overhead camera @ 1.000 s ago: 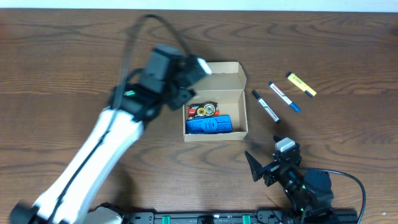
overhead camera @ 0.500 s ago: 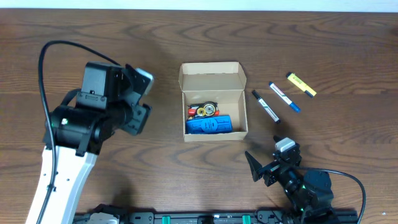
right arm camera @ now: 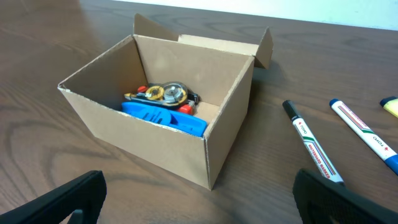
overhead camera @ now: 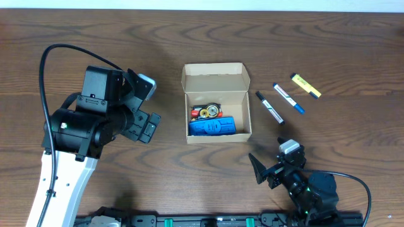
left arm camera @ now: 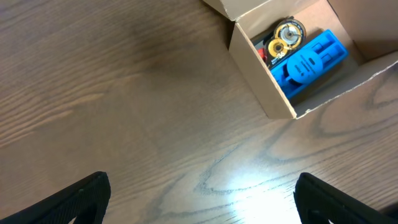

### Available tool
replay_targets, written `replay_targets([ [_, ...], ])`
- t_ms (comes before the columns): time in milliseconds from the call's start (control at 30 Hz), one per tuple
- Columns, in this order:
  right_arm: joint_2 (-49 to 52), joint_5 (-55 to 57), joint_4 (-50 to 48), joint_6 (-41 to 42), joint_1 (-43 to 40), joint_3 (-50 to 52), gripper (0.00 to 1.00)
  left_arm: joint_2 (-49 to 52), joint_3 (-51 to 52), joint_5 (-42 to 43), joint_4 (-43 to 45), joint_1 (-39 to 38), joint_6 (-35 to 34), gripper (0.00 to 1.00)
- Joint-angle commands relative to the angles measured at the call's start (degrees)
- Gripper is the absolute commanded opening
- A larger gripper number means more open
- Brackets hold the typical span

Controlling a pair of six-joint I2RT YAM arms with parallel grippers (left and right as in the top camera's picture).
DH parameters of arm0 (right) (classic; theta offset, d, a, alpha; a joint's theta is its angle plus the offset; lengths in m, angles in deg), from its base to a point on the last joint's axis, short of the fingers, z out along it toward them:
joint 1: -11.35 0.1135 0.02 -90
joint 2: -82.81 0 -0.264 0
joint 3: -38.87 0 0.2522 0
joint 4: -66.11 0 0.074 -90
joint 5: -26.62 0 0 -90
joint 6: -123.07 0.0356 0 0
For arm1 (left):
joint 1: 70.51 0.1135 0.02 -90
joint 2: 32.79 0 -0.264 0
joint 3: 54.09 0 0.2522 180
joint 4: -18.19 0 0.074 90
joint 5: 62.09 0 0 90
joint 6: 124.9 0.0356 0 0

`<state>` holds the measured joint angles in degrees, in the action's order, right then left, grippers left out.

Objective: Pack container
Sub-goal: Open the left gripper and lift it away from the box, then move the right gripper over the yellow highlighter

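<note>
The fingers of the left gripper (overhead camera: 147, 106) are spread wide with nothing in them, off to the left of the container (overhead camera: 213, 78). The right gripper (right arm camera: 199, 208) is wide open too, and faces the container. The container's lid is up, with a blue toy (overhead camera: 211, 127) inside. A black pen (overhead camera: 269, 107) lies just to its right.

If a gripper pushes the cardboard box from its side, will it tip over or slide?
Most likely the container slides: it sits low and broad on the smooth table. Its thin cardboard walls may dent if squeezed. The open flap lid is hinged, so it probably swings when touched.
</note>
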<state>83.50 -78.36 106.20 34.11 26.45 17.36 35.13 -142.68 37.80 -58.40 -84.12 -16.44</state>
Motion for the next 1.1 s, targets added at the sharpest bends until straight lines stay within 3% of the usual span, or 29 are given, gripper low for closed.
replay_targets([
  [0,-0.3,-0.3,0.0,-0.5,1.1,0.3,0.99,-0.3,-0.5,-1.3,-0.2,0.2,0.6,0.95],
  [267,-0.3,-1.6,0.0,1.2,1.1,0.3,0.99,-0.3,-0.5,-1.3,-0.2,0.2,0.6,0.95],
  [467,-0.3,-5.6,0.0,25.2,1.1,0.3,0.99,-0.3,-0.5,-1.3,-0.2,0.2,0.6,0.95],
  [600,-0.3,-4.5,-1.9,32.4,1.1,0.3,0.99,-0.3,-0.5,-1.3,-0.2,0.2,0.6,0.95],
  [800,0.7,-4.7,-11.0,32.1,0.9,-0.1,0.99,-0.3,-0.5,-1.3,-0.2,0.2,0.6,0.95],
  [1067,17.2,-4.3,-7.1,19.8,-2.2,-11.3,0.99,-0.3,-0.5,-1.3,-0.2,0.2,0.6,0.95],
])
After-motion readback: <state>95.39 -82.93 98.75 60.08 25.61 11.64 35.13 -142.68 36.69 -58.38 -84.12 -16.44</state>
